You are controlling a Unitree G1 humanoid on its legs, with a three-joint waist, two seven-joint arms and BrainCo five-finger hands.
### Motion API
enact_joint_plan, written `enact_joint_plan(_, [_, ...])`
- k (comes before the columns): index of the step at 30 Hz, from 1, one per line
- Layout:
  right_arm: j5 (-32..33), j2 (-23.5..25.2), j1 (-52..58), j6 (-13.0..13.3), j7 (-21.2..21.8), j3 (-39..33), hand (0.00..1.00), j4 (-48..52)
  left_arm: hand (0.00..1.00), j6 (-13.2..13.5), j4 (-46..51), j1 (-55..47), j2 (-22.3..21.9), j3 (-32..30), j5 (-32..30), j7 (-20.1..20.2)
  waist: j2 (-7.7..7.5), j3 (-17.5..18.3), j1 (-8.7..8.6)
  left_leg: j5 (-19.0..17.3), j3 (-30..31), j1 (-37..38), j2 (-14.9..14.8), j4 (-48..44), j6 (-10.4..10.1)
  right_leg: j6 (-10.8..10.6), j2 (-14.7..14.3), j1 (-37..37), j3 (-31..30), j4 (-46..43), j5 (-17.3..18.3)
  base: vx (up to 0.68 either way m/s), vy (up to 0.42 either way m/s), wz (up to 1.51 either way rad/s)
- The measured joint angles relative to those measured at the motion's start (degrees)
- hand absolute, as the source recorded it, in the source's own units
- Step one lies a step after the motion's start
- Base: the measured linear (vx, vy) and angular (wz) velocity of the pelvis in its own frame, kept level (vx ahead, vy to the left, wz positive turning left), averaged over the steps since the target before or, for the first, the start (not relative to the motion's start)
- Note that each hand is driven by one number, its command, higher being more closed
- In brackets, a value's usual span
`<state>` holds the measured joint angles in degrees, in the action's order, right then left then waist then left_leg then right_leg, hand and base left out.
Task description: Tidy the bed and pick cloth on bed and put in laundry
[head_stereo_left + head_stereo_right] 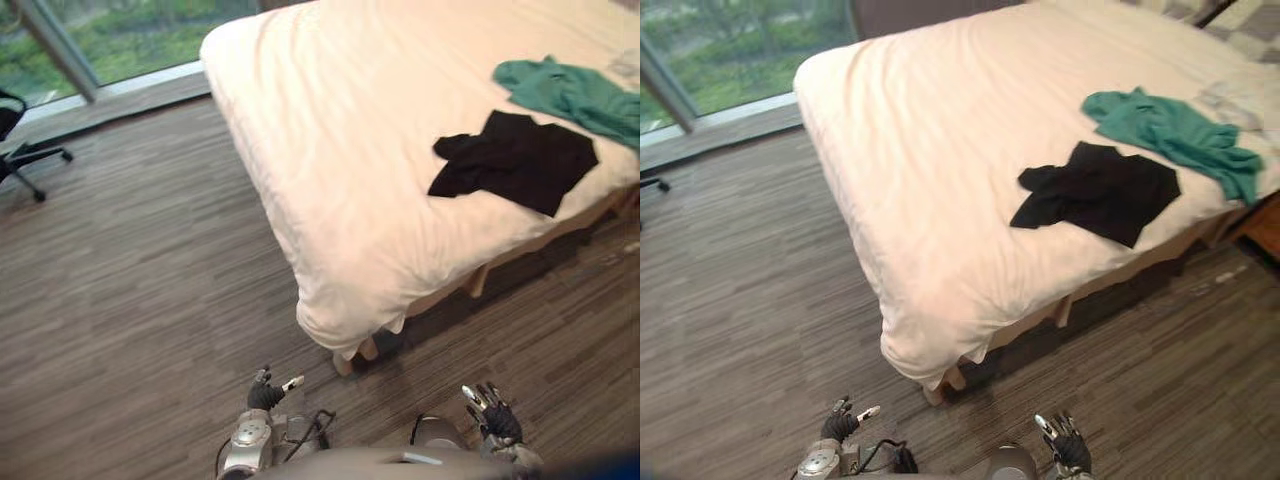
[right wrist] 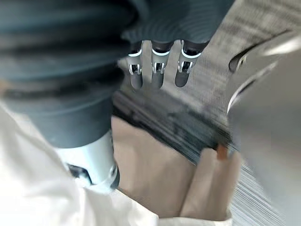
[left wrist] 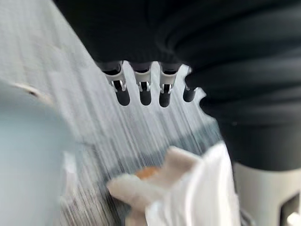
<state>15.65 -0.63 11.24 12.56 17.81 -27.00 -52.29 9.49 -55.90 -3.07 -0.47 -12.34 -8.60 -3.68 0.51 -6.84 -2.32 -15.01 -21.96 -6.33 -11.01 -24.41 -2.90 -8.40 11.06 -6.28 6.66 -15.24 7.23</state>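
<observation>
Here, both hands hang low over the floor (image 1: 130,300), just short of the bed's near corner. The left hand (image 1: 265,393) has relaxed fingers and its thumb stuck out, with nothing in it. The right hand (image 1: 497,415) has its fingers spread and also carries nothing. In the wrist views, each hand's fingers point straight out over bare floor.

The bed (image 1: 330,150) runs away on a slant, covered by a pale sheet that hangs over both near edges. At the near corner the sheet bunches above a wooden leg (image 1: 345,362).

The black cloth (image 1: 520,160) lies flat on the bed on the robot's right, with one corner reaching the bed's edge there. The green cloth (image 1: 575,95) lies crumpled just beyond it, farther up the bed, and its far end also comes to that edge. I cannot tell whether the two touch. A small pale cloth (image 1: 1240,100) lies past the green one.

To the left of the bed, a wide stretch of floor lies open up to the window (image 1: 120,40). A black chair (image 1: 20,150) stands at the far left by the glass. To the right of the corner, a narrower strip of floor runs along the edge nearest the cloths.
</observation>
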Motion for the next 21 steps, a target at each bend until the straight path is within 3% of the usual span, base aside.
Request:
enact_joint_plan(4, [0.0,2.3,1.3,1.7,1.1,0.3,0.00,-0.5,0.00,-0.3,0.0,-1.0,1.2,0.9,-2.2,1.1,-2.05,1.1,-0.51,-0.6,-4.3,2.3,-0.5,1.6,0.3,2.3,0.7,-0.2,1.5,-0.3,-1.2,-0.19,0.063,-0.64])
enact_joint_plan(7, [2.1,2.8,3.0,2.4,1.7,0.6,0.00,-1.0,0.00,-0.4,0.3,-2.9,1.5,0.9,-3.9,1.2,-1.62,1.4,-0.71,-0.2,-7.2,5.1,-2.0,3.5,-0.8,5.2,-0.5,-0.4,3.8,-7.4,1.2,-0.11,-0.058,-0.52])
enact_joint_plan(8, [2.3,2.8,3.0,2.9,1.7,0.5,0.00,-1.3,0.00,-0.5,0.4,-3.4,1.6,0.9,-4.5,1.2,-1.67,1.5,-1.22,0.2,-8.3,5.8,-1.9,4.4,-1.5,5.4,-0.7,-0.6,4.2,-9.5,3.4,-0.08,-0.166,-0.49])
enact_joint_plan(9, [2.4,2.9,3.0,3.3,1.7,0.4,0.00,-1.8,0.00,-0.4,0.6,-3.6,2.0,1.0,-4.7,1.2,-3.02,2.0,-1.39,0.7,-8.7,5.8,-0.8,5.1,-2.3,5.0,-0.2,-1.2,5.0,-8.7,6.1,-0.06,-0.148,-0.46])
enact_joint_plan(10, [2.6,2.7,3.2,3.5,1.6,0.2,0.00,-2.6,0.00,-0.7,0.3,-3.6,2.3,1.0,-5.0,1.2,-3.12,1.8,-1.60,1.1,-8.3,5.8,-0.4,5.4,-2.7,4.6,-0.3,-1.6,5.2,-8.7,6.6,-0.04,-0.127,-0.40])
enact_joint_plan(12, [3.9,2.7,2.8,3.8,0.9,-1.1,0.00,-4.3,0.00,-1.4,-0.1,-3.6,1.7,1.6,-5.8,1.3,-1.62,2.9,-1.71,1.8,-5.5,6.2,1.2,8.5,-2.9,4.9,-1.8,-1.4,5.0,-5.1,5.8,0.04,-0.050,-0.42])
enact_joint_plan(13, [4.0,2.0,2.4,3.9,0.0,-2.1,0.00,-5.4,0.00,-1.4,-0.2,-4.2,1.5,2.0,-5.9,1.3,0.09,3.8,-1.07,2.6,-4.0,7.6,1.9,14.2,-2.2,5.2,-3.3,0.2,6.0,-0.3,4.8,0.07,-0.060,-0.71])
enact_joint_plan(14, [4.0,1.7,1.3,4.3,-0.2,-2.5,0.00,-5.7,0.00,-1.3,-0.5,-4.5,1.5,2.6,-6.1,1.2,0.75,3.9,-1.17,4.9,-5.9,8.6,1.6,17.4,-1.4,7.3,-0.6,-2.0,11.1,-11.2,6.9,0.14,-0.094,-0.81])
enact_joint_plan(15, [3.9,2.2,1.0,4.6,-0.4,-2.5,0.00,-6.4,0.00,-1.6,-0.4,-3.7,3.5,2.6,-6.1,1.1,-2.46,3.6,-2.28,6.0,-8.2,9.7,3.3,15.9,-2.1,5.9,2.5,-2.6,13.2,-15.3,8.4,0.11,-0.108,-0.77])
enact_joint_plan(16, [3.7,1.8,0.2,4.6,-0.6,-2.4,0.00,-7.2,0.00,-1.8,-0.5,-3.4,3.6,2.4,-6.0,1.0,-2.98,3.6,-1.72,5.5,-9.2,9.7,3.1,14.9,-2.5,6.1,2.1,-2.6,13.2,-14.4,9.5,0.15,-0.077,-1.23])
enact_joint_plan(18, [2.6,-0.6,-1.9,5.2,-0.8,-0.3,0.00,-7.2,0.00,-1.9,-2.6,-2.5,3.0,3.0,-6.4,0.9,-0.31,3.7,-0.91,3.9,-8.0,8.5,4.2,16.1,-0.4,8.1,-1.9,-1.6,9.9,-6.2,5.4,0.09,0.059,-1.68])
enact_joint_plan(19, [1.3,-1.8,-3.7,5.1,-1.4,-0.4,0.00,-7.6,0.00,-1.7,-2.6,-2.3,3.0,3.3,-6.6,0.9,0.71,4.0,-1.17,5.9,-8.3,8.8,6.4,19.6,1.9,8.3,-3.5,-1.5,9.5,-1.8,2.4,0.04,0.123,-1.32])
enact_joint_plan(20, [0.9,-2.3,-4.0,5.1,-1.7,-0.6,0.00,-7.6,0.00,-1.6,-2.5,-2.3,3.2,3.2,-6.6,0.8,1.40,4.6,-1.19,6.9,-9.9,9.5,5.7,20.8,1.5,7.9,-4.1,-1.1,10.1,0.0,2.0,0.08,0.074,-1.25])
enact_joint_plan(21, [0.8,-2.1,-4.8,4.9,-2.3,-0.3,0.00,-7.3,0.00,-1.7,-2.5,-1.6,3.6,3.3,-6.6,0.8,1.04,4.1,-1.62,6.6,-13.4,9.5,5.4,19.9,1.3,8.4,-2.1,-1.3,17.0,-2.5,4.5,0.08,-0.026,-0.92])
